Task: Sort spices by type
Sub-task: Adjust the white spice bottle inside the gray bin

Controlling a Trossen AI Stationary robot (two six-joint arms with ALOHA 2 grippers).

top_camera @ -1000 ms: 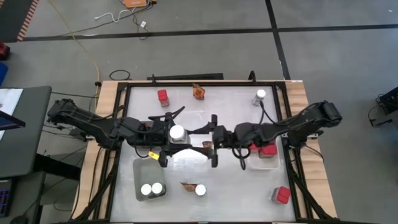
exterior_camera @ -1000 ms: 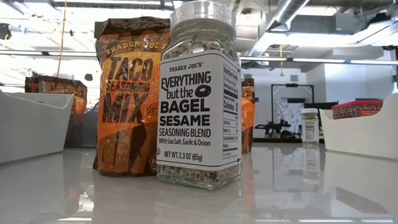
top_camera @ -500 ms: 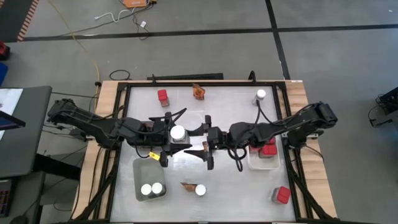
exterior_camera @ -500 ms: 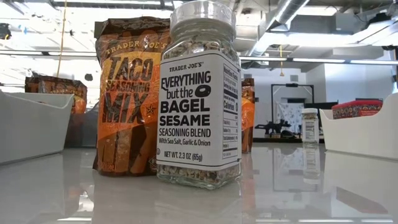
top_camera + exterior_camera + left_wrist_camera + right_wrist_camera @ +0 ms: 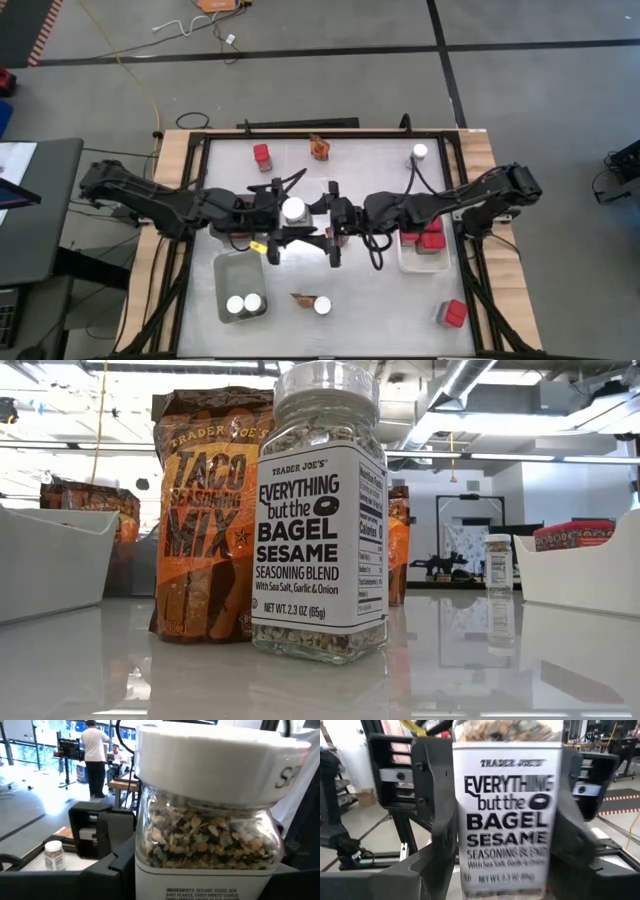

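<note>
Between left claw [image 5: 281,226] fingers, seemingly: jar [image 5: 294,209]

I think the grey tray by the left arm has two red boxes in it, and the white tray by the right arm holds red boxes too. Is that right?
Not quite. The high view shows the grey tray holding two round jars with white lids, not red boxes. The white tray does hold red boxes.

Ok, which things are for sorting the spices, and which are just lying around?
For the job:
- jar held by the left tool, with the open right tool close by
- other jars
- red boxes
- packets

Just lying about:
- desk
- orange object on the floor
</note>
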